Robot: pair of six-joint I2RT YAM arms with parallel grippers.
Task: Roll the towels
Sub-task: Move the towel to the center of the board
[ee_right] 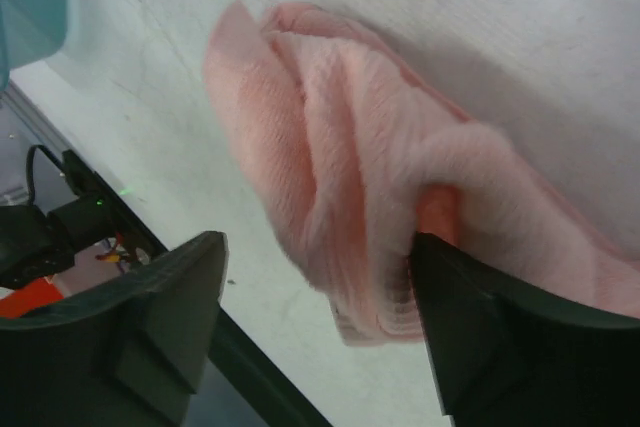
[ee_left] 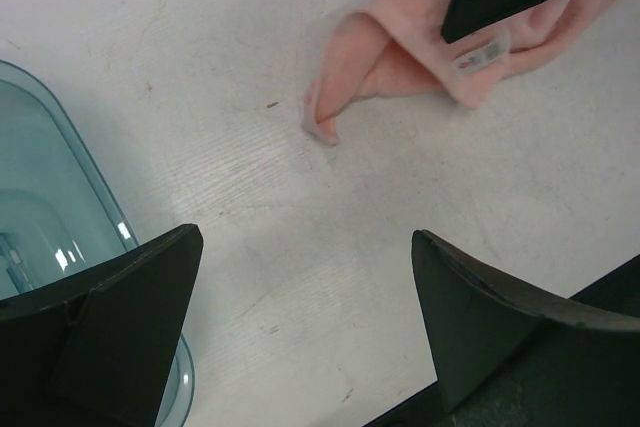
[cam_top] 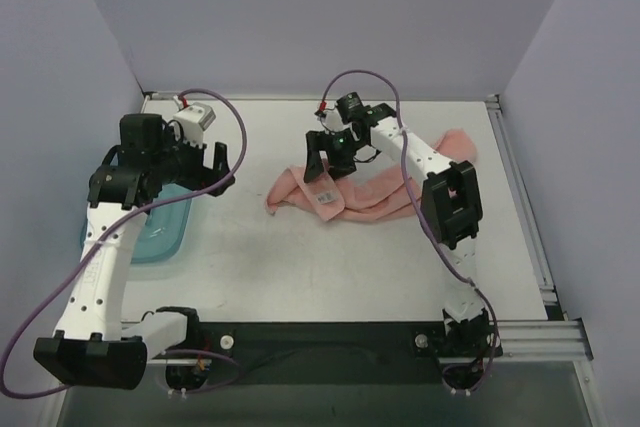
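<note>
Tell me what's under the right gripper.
The towel, bunched in loose folds on the table, lies below the open right gripper, one fold against a finger. Anything beneath the towel is covered.

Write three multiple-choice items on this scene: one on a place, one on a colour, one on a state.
1. Where is the teal tray?
A. left side of the table
B. far right corner
C. between the arm bases

2. The towel is:
A. white
B. salmon pink
C. blue

3. The left gripper is:
A. shut on the towel
B. shut, empty
C. open, empty

Key:
1 A, the tray sits at the table's left edge.
2 B, pink terry cloth shows in every view.
3 C, bare table lies between its spread fingers.
</note>
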